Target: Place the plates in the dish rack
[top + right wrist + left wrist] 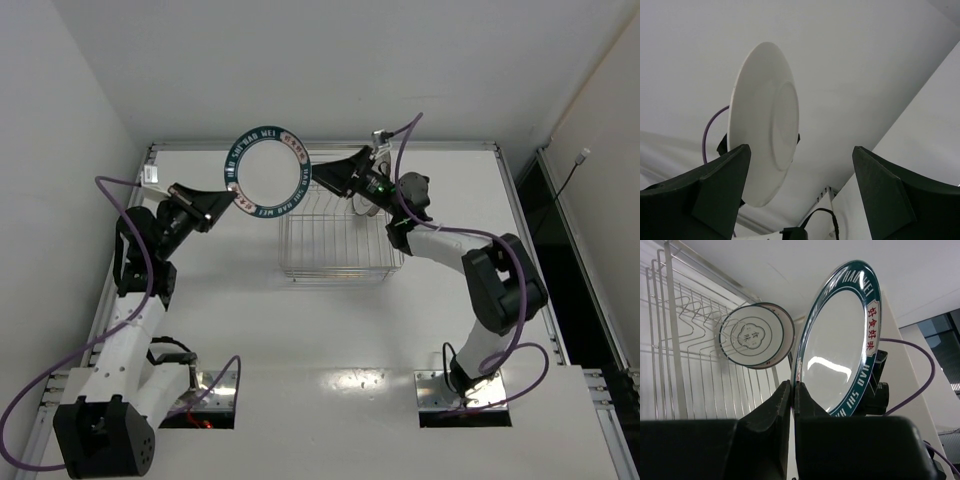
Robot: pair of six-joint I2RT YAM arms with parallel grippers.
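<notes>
Nearest, the white surface stretches away from the two arm bases, and about halfway back on it sits the silver wire dish rack. Up by the rack's far-left corner the left pincer is clamped tight on the lower rim of the blue-green-rimmed plate, one finger pressed to each side of the edge. That plate is lifted clear of the surface, its white face and the red characters on its rim turned toward the overhead camera. At the plate's right edge the right pincer stands wide apart and has hold of nothing; in its own view the plate's plain white underside shows between the two fingers, touching neither. Farther on in the left wrist view, the grey-ringed plate with its centre motif is among the rack's wires, on edge as far as can be told
</notes>
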